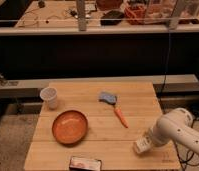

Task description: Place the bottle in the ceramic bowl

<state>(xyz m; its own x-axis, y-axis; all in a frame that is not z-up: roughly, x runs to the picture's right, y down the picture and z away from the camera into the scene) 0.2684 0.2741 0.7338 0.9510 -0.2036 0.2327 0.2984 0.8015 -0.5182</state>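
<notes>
Standing at the near edge and reading the pale wooden slatted table (98, 145) as a clock face with twelve at its far side, I take the biggest things first. The robot's white, rounded arm (179, 131) reaches in from about four o'clock, off the right-hand edge. The round, shallow, glossy orange-brown ceramic bowl (70, 126) sits at about eight o'clock with nothing in it. The flat dark box with a pinkish label (85, 163) lies at six, right on the near edge. The white cup (49, 96) stands upright at ten. A slim orange carrot (121, 116) lies just off centre toward two o'clock, and a small blue-grey pad-like object (107, 97) lies beyond it near twelve, close to the carrot's far tip.

The small whitish, squarish-sided gripper (140, 146) is at four o'clock, near the right front corner and well apart from the bowl. The gripper (146, 142) is low at the arm's tip, with its fingers pressed together and no bottle at them, as far as I can make out. The gripper looks to be held above the wood, not resting on it.

So I judge the grasp to be still to come, with the carrying not yet begun. Once the bottle is held, the move calls for a straight lift, then a sweep toward the bowl. A release low over the bowl's middle should stop the bottle from skidding on the glaze.
</notes>
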